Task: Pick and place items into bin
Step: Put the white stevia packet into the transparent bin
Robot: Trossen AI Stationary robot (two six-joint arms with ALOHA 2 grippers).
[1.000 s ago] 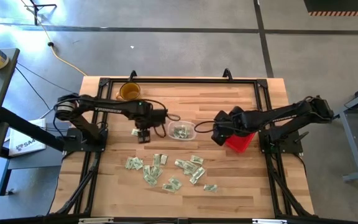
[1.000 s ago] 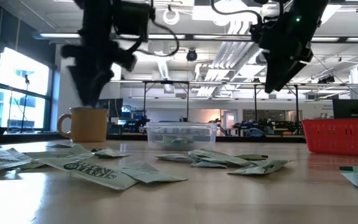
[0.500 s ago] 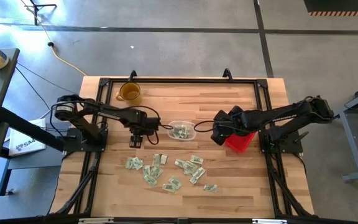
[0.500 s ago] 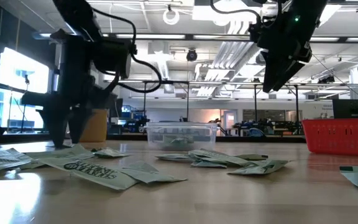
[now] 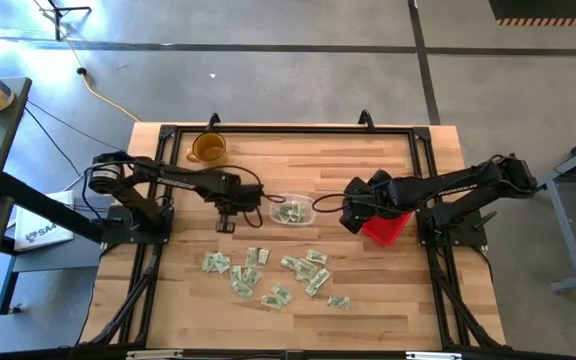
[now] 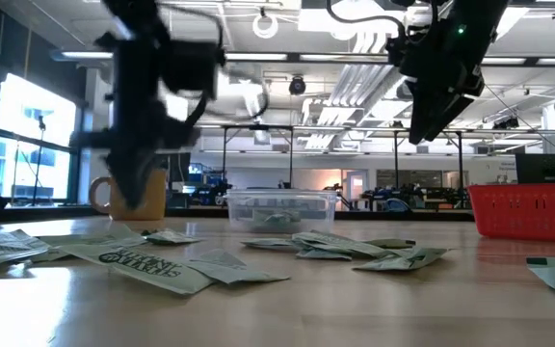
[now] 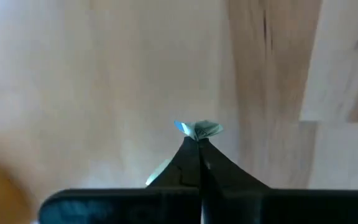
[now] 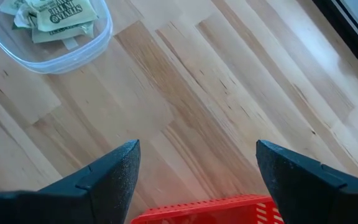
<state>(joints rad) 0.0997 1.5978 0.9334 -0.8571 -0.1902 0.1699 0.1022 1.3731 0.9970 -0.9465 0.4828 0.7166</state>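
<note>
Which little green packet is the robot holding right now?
The one pinched in the left gripper, its crumpled packet poking past the shut jaws. The others lie on the table or in the bin.

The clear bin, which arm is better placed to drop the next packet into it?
The left. Its gripper is shut on a packet beside the clear bin. The right gripper is open and holds nothing, over the red basket.

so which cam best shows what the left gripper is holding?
Left wrist view: the left gripper is pinched shut on a green packet, close up over bare wood. High view only shows the gripper left of the bin; low view shows the arm blurred; right wrist view misses it.
</note>
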